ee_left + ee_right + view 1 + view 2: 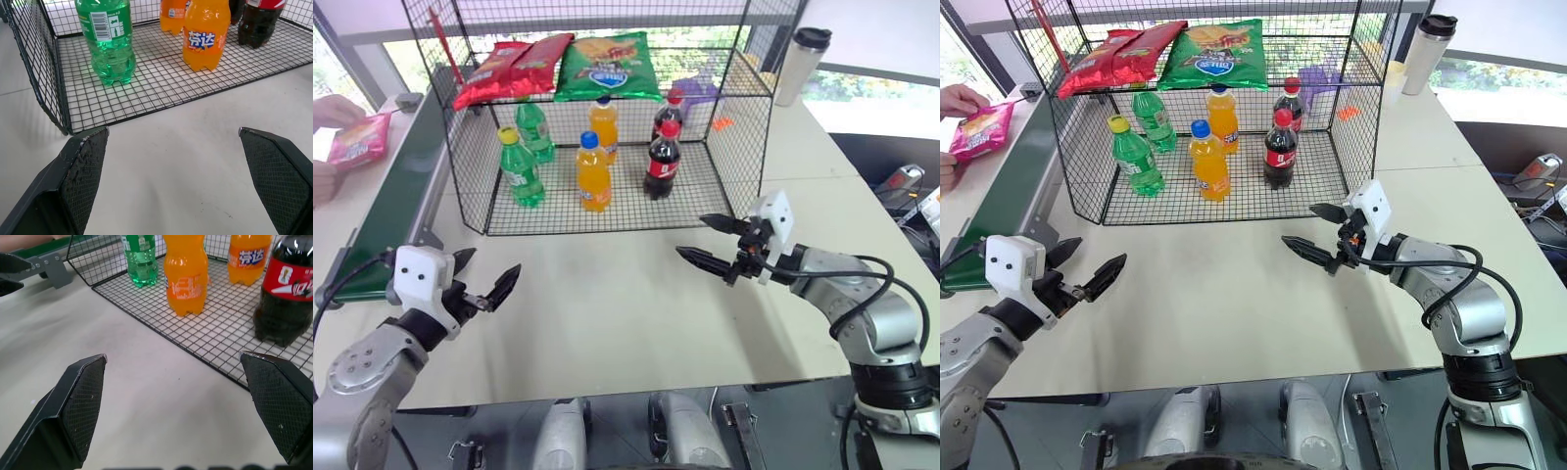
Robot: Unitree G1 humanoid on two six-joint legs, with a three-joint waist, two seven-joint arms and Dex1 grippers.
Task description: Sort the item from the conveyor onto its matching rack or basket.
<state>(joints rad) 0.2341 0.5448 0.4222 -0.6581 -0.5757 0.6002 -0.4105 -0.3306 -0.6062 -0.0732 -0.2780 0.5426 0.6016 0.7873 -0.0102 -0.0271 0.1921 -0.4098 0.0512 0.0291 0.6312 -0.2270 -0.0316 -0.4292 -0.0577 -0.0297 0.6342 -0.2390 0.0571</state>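
**Both pincers wait empty while the pink bag is set on the belt**

The magenta-pink crisp bag (358, 140) is at the far left, in a person's hands (331, 112) over the far stretch of the conveyor (393, 204); whether it already rests on the green belt or is only held over it cannot be told. It looks as though the person is feeding it in, so the belt can carry it toward the robot.

The left pincer (491, 282) hovers over the bench (607, 313) just right of the conveyor's near end, fingers spread wide with nothing between them. That is probably why it sits there: it is the arm nearest where the bag would arrive. The right pincer (713, 243) hangs over the bench near the rack's near right corner, also wide open and empty, pointing left across the bench and well apart from the bag.

The rack (475, 191) stands at the far middle of the bench with its near side open. Its upper shelf carries red bags (509, 69) and a green bag (610, 67) lying flat, while green (521, 168), orange (593, 173) and cola bottles (663, 160) stand upright on the lower floor. Snacks above and drinks below suggest the pink bag belongs on the upper shelf beside the other bags.

The pick has not begun.
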